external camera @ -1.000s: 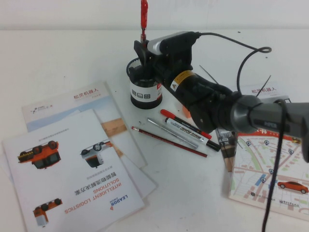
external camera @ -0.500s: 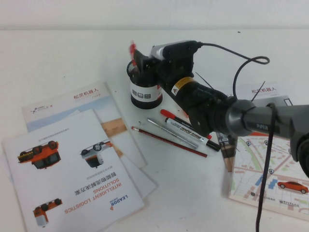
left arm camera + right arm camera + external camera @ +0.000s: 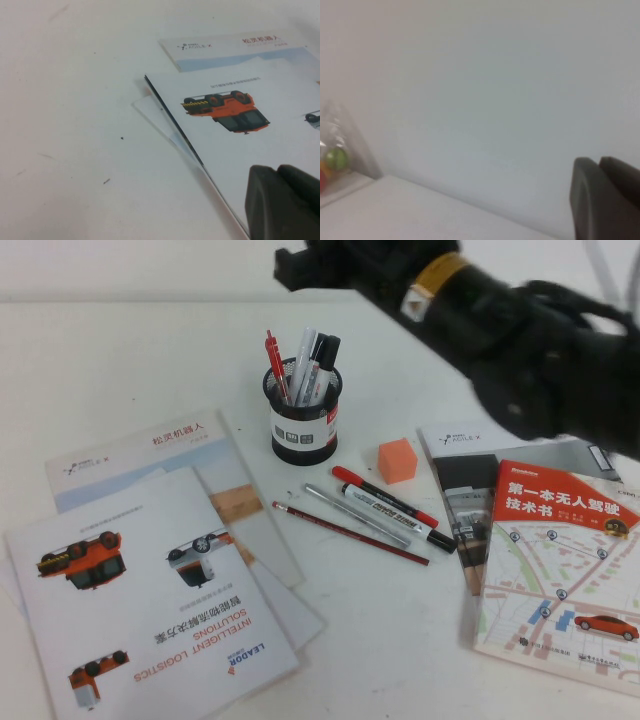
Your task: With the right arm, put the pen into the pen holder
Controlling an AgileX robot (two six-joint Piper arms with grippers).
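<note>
The red pen (image 3: 272,361) stands upright in the pen holder (image 3: 303,426), a black mesh cup with a white label band, among several other pens. My right arm (image 3: 500,320) is raised across the top of the high view. Its right gripper (image 3: 290,266) is high above and behind the holder, apart from it. In the right wrist view the right gripper (image 3: 598,162) is shut and empty, facing a bare wall. My left gripper (image 3: 276,170) is shut and empty, low over a brochure (image 3: 240,115). It is out of the high view.
An orange cube (image 3: 397,460), a black marker with red ends (image 3: 390,500), a silver pen (image 3: 355,513) and a thin dark-red pencil (image 3: 350,533) lie right of the holder. Brochures (image 3: 150,580) lie front left. A red booklet (image 3: 560,560) lies front right.
The red pen went from my right gripper down into the holder and was let go. The right arm then rose up and away, uncovering the orange cube.
</note>
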